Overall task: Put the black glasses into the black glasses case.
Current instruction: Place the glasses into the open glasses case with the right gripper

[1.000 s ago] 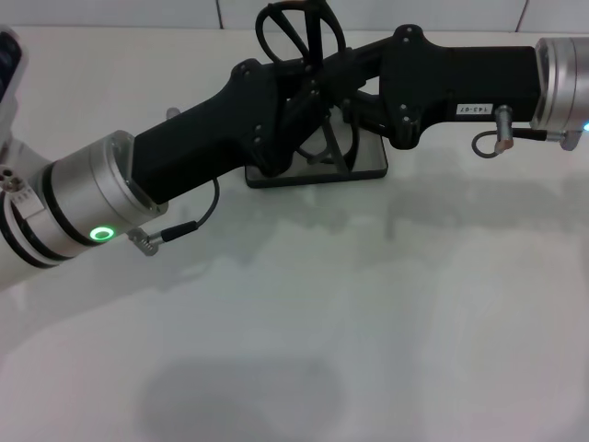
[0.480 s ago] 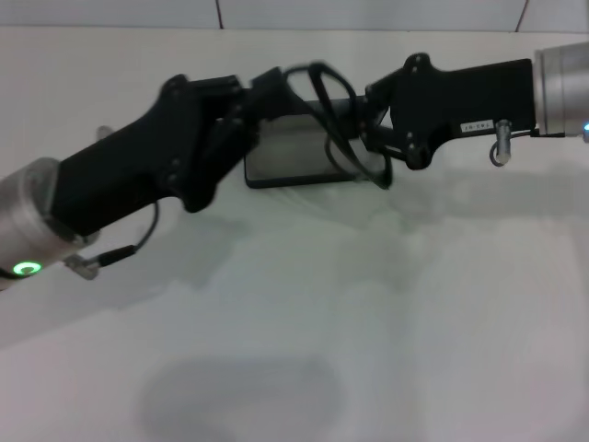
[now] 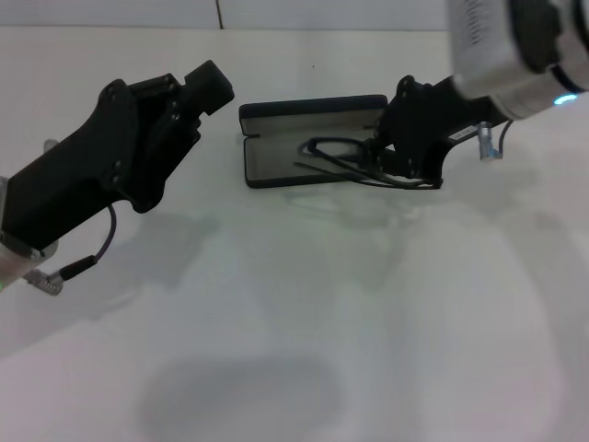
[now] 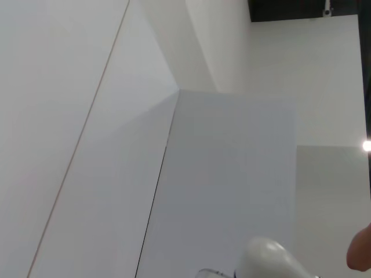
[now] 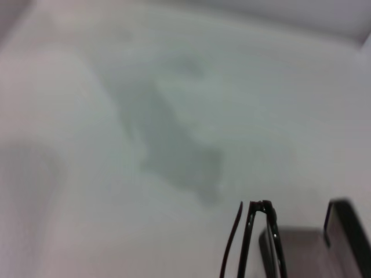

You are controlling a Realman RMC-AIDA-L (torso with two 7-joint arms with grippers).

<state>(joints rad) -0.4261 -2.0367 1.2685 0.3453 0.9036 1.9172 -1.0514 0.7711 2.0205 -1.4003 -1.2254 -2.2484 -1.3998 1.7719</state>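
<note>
In the air above the open glasses case (image 3: 276, 152), with the temple arms trailing over its right end, the glasses (image 3: 345, 161) are gripped there by the right gripper (image 3: 391, 161), so lowering, release and closing remain, while the left gripper (image 3: 207, 87), state unclear, is held apart.

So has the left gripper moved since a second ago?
Yes. The left gripper has pulled back toward the robot's left, off the black glasses case, which it overlapped before.
</note>
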